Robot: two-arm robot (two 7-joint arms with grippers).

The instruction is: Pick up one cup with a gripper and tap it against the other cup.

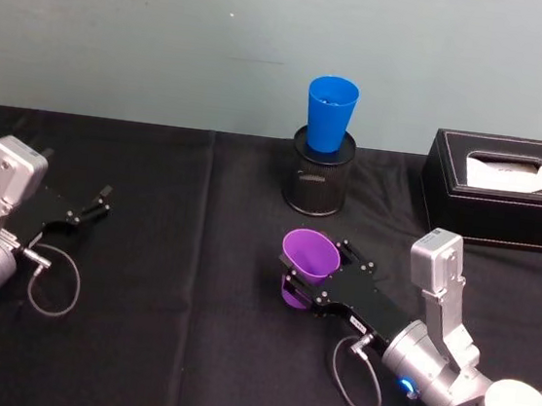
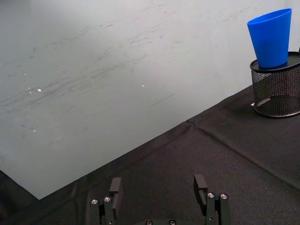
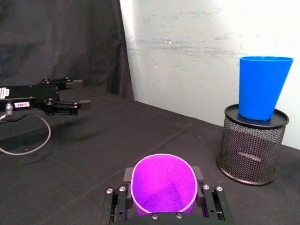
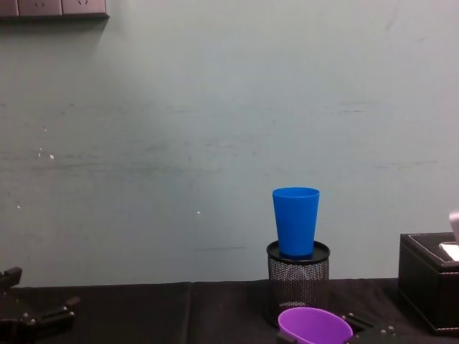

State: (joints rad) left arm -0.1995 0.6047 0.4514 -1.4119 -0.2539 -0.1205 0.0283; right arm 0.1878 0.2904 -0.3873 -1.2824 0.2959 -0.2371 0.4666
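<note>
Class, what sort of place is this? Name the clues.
Probably an office or lab test bench: a table draped in black cloth against a bare wall, with a mesh pen holder and tissue box.

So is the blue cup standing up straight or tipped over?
Standing up straight. The blue cup sits base-down on the flat, closed top of the black mesh holder, with its open rim facing up.

The tapered purple plastic cup (image 1: 309, 254) and tapered bright blue plastic cup (image 1: 330, 112) look smooth; beneath the blue one, a round black wire-mesh holder (image 1: 319, 184); matt black tablecloth (image 1: 177, 251).
</note>
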